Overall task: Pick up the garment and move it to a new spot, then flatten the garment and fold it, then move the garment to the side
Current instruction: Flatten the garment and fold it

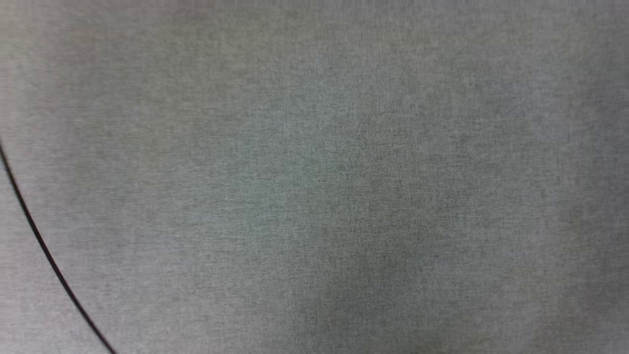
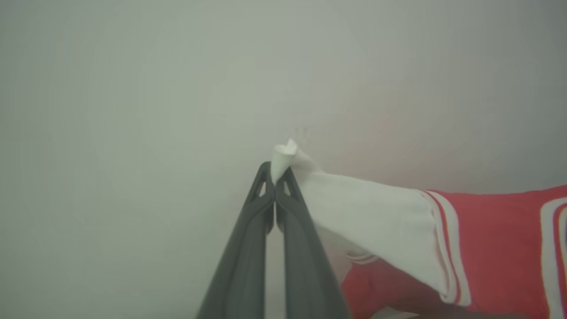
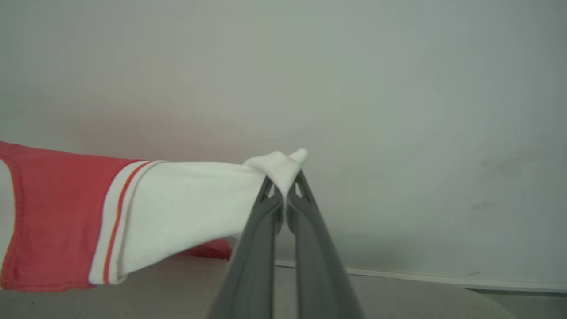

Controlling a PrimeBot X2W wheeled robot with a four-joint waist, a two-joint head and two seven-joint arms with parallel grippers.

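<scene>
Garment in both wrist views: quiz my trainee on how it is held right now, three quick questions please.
1. True or false: the left gripper is shut on a white sleeve of the garment.
2. What does the right gripper pinch? A) the red hem B) the tip of a white sleeve C) the collar
3. In the right wrist view, what colour is the cloth just beyond the striped trim, away from the gripper?

Key: 1 true; 2 B; 3 red.
</scene>
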